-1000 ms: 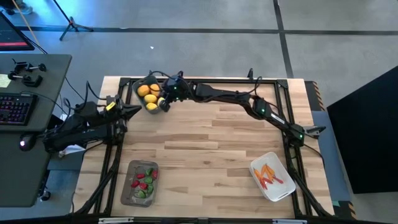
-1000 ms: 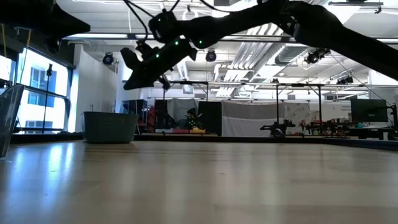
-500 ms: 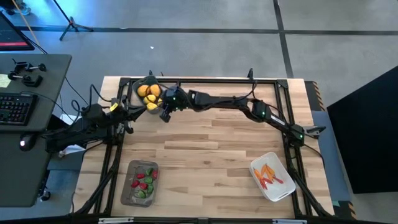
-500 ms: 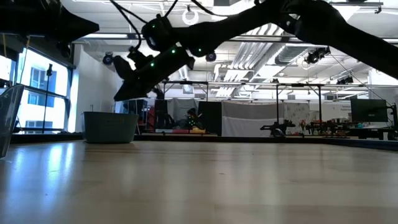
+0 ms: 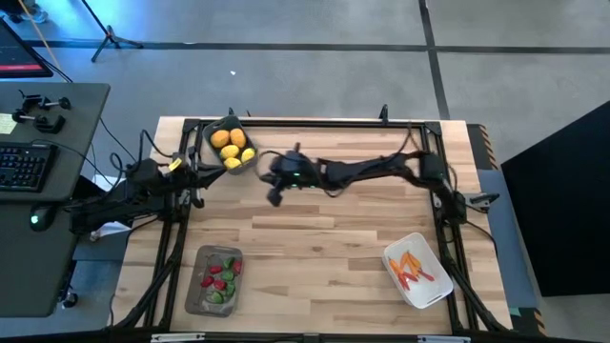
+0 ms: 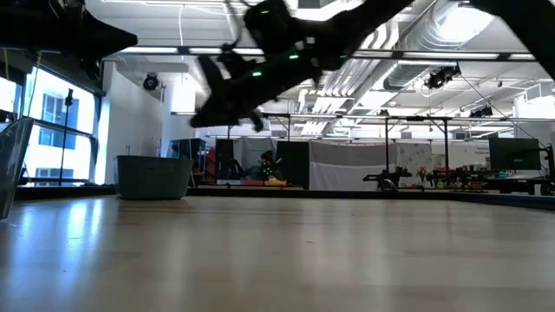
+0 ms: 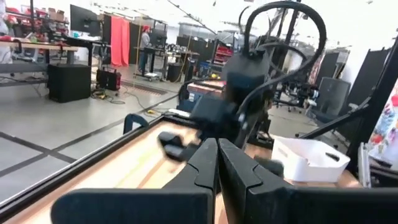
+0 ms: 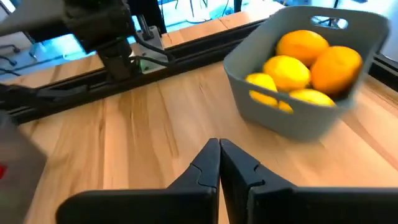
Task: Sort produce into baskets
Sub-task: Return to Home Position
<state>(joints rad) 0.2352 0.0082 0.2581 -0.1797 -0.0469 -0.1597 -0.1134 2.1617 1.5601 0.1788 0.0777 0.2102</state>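
While the left gripper (image 5: 196,178) sits closed at the bench's (image 5: 334,229) left edge, we see lemons (image 8: 287,72) and oranges (image 8: 336,66) in the blue-grey tub (image 8: 298,124), the right gripper (image 5: 274,197) closed and empty nearby, and orange sticks (image 5: 412,269) in the white tub (image 5: 431,292).

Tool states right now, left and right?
Left tool: closed, empty, at the table's left edge.
Right tool: closed, empty, above the table near the blue bin.

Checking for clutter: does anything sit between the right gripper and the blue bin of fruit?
Nothing visible does. In the right wrist view only bare table lies between the right gripper, shut and empty, and the blue bin. The left gripper waits at the table's left edge, off that line.
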